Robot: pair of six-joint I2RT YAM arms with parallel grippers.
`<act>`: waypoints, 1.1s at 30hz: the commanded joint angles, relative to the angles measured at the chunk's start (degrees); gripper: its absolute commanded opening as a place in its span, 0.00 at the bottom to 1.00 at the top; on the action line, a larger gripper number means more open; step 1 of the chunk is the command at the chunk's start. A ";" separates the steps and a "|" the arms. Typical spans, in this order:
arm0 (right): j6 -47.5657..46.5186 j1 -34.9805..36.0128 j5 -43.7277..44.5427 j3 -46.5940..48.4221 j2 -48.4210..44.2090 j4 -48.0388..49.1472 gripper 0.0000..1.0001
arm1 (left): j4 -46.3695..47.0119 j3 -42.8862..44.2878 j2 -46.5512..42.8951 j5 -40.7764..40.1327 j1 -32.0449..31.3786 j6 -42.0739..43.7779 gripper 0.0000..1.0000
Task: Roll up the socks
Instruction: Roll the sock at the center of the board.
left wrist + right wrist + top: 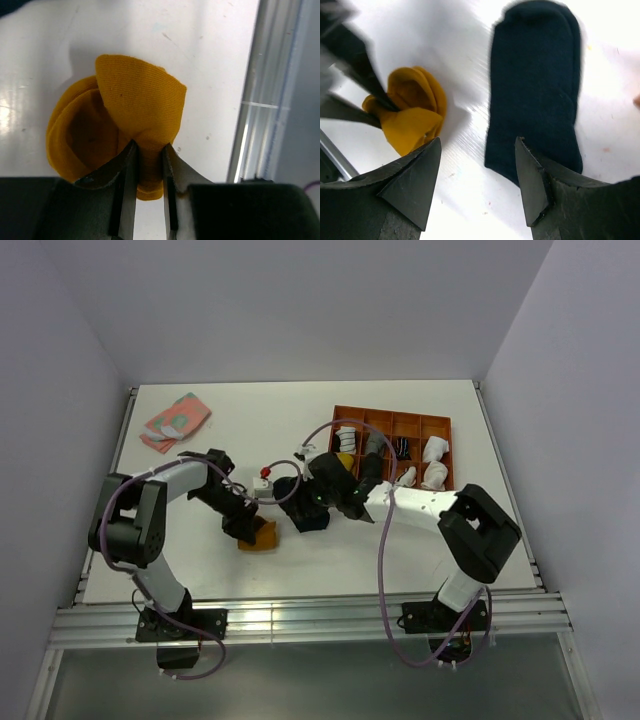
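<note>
The mustard-orange sock (120,130) is bunched into a loose roll on the white table, near the front. My left gripper (148,147) is shut on a fold of it at the roll's near end. From above, the roll (259,536) lies just under the left gripper (250,527). To its right the dark navy sock (535,90) lies flat on the table, also in the top view (312,515). My right gripper (479,142) is open above the dark navy sock, holding nothing. The mustard roll (410,112) shows at its left.
An orange-brown compartment tray (440,422) holding several rolled socks stands at the back right. A pink-and-green folded cloth (176,420) lies at the back left. The table's aluminium edge rail (260,100) runs close to the mustard roll.
</note>
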 commanded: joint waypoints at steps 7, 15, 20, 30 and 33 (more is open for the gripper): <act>-16.22 10.62 8.10 -0.40 -3.01 8.58 0.69 | -20.24 11.15 13.35 3.87 4.77 12.11 0.00; -21.17 16.51 8.63 1.79 -0.81 9.56 0.70 | -21.56 12.91 20.04 2.28 6.44 12.11 0.00; -26.26 18.72 8.80 6.10 4.45 6.65 0.70 | -22.61 14.85 22.85 1.40 6.88 11.94 0.00; -30.39 20.47 8.71 10.23 10.61 3.75 0.71 | -24.11 17.66 26.46 0.35 7.85 11.50 0.00; -31.53 21.35 10.90 11.28 12.11 2.87 0.71 | -24.46 17.84 26.81 0.61 7.93 11.76 0.00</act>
